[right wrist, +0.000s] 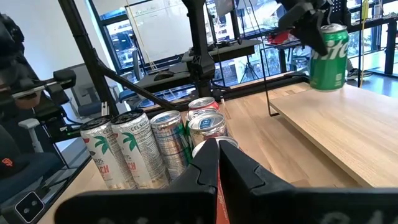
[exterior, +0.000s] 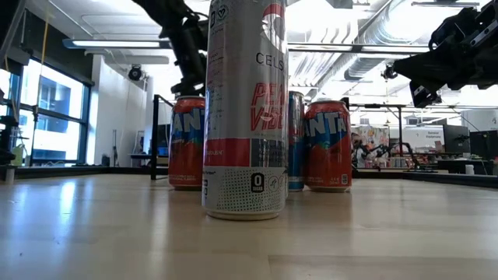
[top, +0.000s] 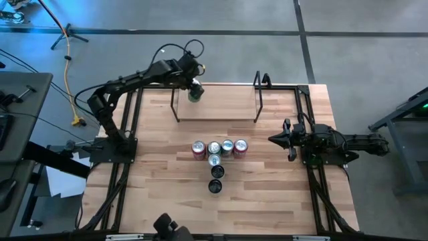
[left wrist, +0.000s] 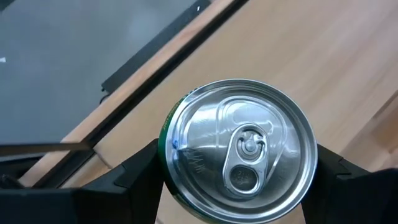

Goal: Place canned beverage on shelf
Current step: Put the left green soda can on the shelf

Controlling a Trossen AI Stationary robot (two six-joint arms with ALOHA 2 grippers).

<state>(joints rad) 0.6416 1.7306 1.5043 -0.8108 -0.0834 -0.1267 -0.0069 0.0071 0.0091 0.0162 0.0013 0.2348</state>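
Cluster of cans (top: pixel 217 157) is standing mid-table (top: pixel 267 201). Right gripper (top: pixel 284 139) is waiting beside them at the table's right, fingers fully closed, empty. Farther back, left gripper (top: pixel 194 90) is clasping the green can (top: pixel 194 92) from both sides, holding it over the shelf's (top: pixel 221 104) left end.

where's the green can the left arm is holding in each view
High view: green can at the shelf's back left corner, in the left tool.
Low view: not visible, hidden behind the tall silver can.
Left wrist view: its silver top fills the centre.
Right wrist view: upper right, over the shelf.
Shared landmark: the shelf's pale board.
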